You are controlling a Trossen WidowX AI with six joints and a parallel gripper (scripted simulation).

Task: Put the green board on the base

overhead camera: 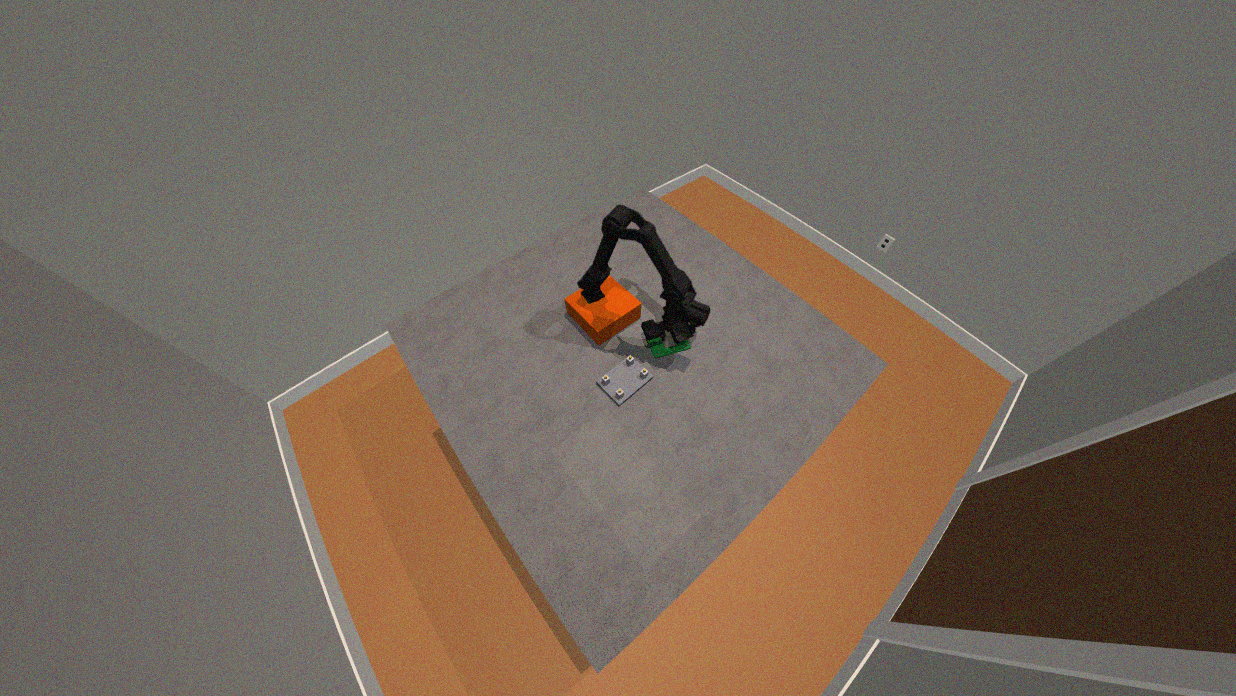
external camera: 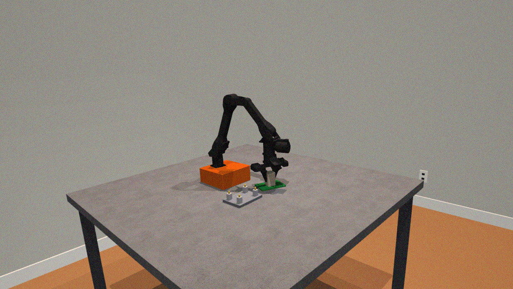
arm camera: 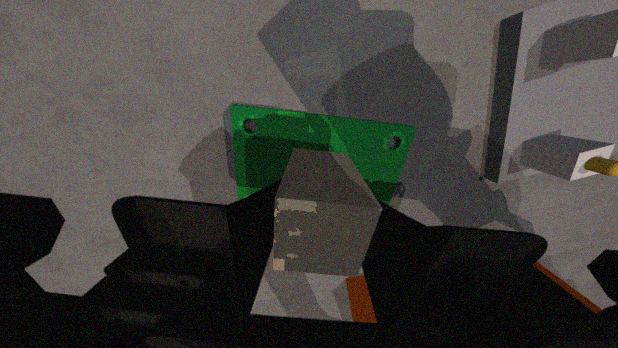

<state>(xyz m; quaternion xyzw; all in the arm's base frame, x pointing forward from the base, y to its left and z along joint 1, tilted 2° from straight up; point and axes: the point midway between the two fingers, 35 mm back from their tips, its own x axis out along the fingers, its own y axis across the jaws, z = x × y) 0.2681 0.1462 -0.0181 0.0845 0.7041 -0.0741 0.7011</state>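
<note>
The green board [overhead camera: 672, 350] [external camera: 279, 185] [arm camera: 360, 137] lies flat on the table, handle side up. Its square grey-beige handle [external camera: 271, 179] [arm camera: 320, 237] stands upright. My gripper [overhead camera: 664, 337] [external camera: 271, 177] [arm camera: 317, 187] points down over the board, shut on the handle, with one finger against each side. Two far corner holes show plainly in the wrist view; the near edge is mostly hidden by the fingers. The grey base [overhead camera: 624, 383] [external camera: 247, 198] [arm camera: 555, 105] lies beside the board with nothing on its four posts. A gold pin [arm camera: 601, 165] shows at the wrist view's right edge.
The orange block [overhead camera: 618, 302] [external camera: 233, 170] [arm camera: 362, 300] under the arm's foot stands close behind the base and board. The grey table [overhead camera: 691, 449] [external camera: 201, 233] extends well past the base toward its front corner.
</note>
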